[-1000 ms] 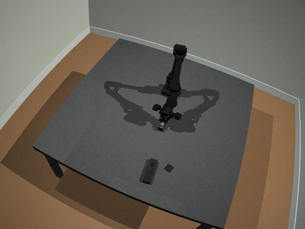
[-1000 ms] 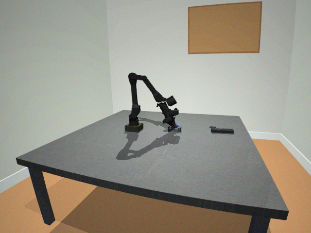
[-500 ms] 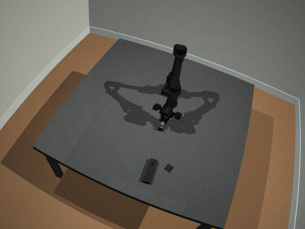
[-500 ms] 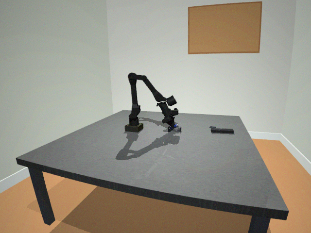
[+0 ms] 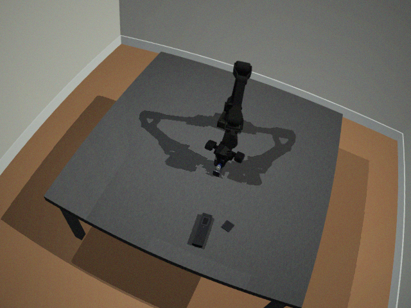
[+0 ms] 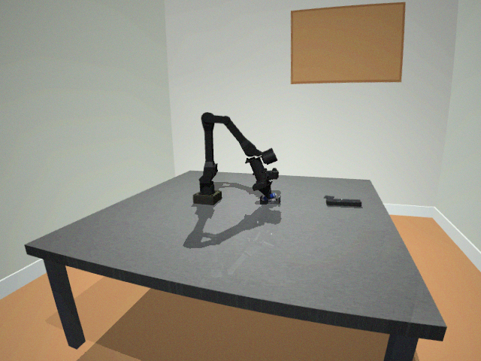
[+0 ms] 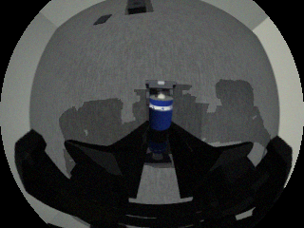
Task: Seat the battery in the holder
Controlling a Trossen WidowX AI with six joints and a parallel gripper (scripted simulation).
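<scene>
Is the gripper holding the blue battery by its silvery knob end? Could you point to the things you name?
No, the wrist view shows the battery's (image 5: 218, 166) (image 6: 272, 195) (image 7: 161, 116) knob end pointing away from the gripper (image 7: 159, 124).
</scene>
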